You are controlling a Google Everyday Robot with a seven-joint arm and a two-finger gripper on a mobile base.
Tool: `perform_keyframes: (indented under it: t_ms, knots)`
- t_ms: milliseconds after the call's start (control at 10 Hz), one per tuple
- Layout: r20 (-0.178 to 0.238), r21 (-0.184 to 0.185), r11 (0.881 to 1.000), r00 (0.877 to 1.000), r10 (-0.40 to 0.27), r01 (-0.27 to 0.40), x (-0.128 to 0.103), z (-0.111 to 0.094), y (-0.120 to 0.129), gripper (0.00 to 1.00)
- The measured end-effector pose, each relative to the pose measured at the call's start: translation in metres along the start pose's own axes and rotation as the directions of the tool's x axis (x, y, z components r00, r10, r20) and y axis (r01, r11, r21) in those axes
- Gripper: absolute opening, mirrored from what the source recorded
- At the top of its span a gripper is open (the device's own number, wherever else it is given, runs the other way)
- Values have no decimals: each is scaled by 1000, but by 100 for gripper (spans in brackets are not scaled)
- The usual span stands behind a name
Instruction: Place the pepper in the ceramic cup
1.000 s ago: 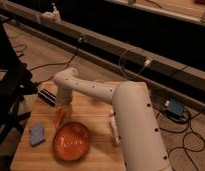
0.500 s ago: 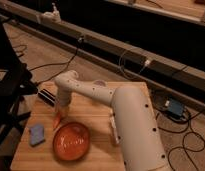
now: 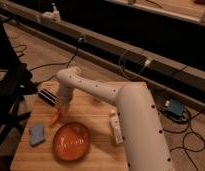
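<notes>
Pepper (image 3: 56, 119) at centre left is probably light, firm, slick, best pinched mid-body; gripper (image 3: 60, 110) is right above it, grip can't be told.

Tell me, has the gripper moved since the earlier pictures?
Yes. The gripper has gone slightly up, with the pepper at its tip.

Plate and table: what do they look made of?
Plate: glossy orange, likely glazed ceramic or plastic, judging by its bright highlights. Table: matte pale wood, it seems, with faint grain lines. The gripper hangs beyond the plate's far-left rim, at the pepper.
</notes>
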Motion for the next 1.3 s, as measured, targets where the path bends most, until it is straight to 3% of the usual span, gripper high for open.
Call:
perform_keyframes:
  t_ms: [300,400,700,1300]
  knots:
    - [-35,85,989,992,120,-117,16,-56,-11,0]
    - [-47,125,977,983,178,-171,26,-83,-11,0]
    - [-106,173,955,960,260,-240,43,-149,-2,0]
    - [-112,177,953,956,270,-248,45,-152,-2,0]
